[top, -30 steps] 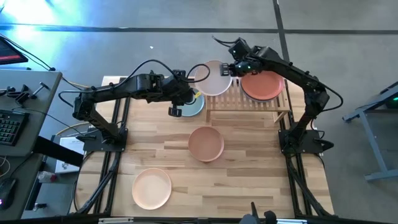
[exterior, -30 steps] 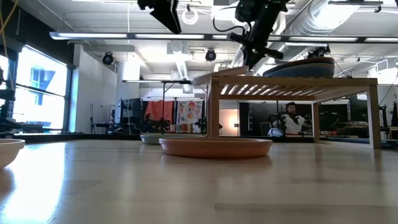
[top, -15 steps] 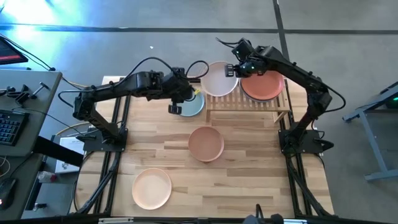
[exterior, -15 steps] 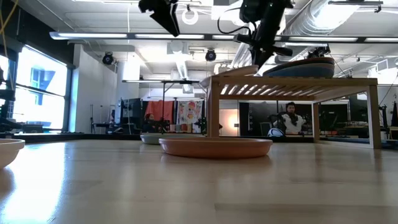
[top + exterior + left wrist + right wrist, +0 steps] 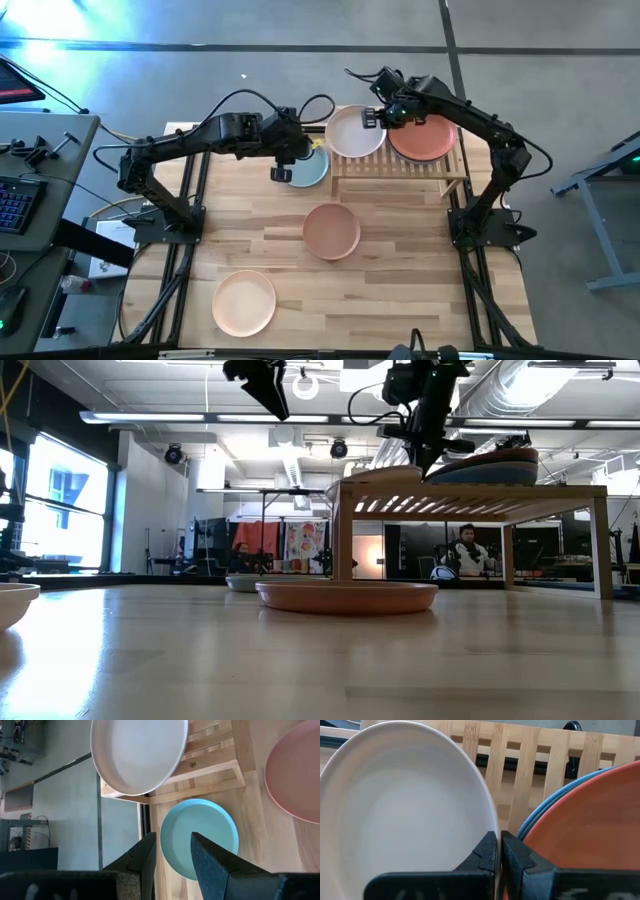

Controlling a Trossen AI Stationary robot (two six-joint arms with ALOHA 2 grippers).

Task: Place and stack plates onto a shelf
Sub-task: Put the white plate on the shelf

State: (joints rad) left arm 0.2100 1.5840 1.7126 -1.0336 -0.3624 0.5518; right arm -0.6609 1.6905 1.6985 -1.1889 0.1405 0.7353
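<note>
Peach plate (image 5: 244,303) sits at the near-left of the desk (image 5: 400,290), untouched. Left claw (image 5: 281,176) hovers with fingers spread, empty, above the blue plate (image 5: 309,168), which lies just left of the shelf (image 5: 400,168). Tan-pink plate (image 5: 331,230) rests mid-desk. Right claw (image 5: 369,117) is pressed together on the rim of the off-white plate (image 5: 354,131). Over the last second this plate has travelled from overhanging the shelf's left end to lying on its slats, beside the orange-red plate (image 5: 424,137) stacked there. Judgement: placement nearly complete; release comes next.
</note>
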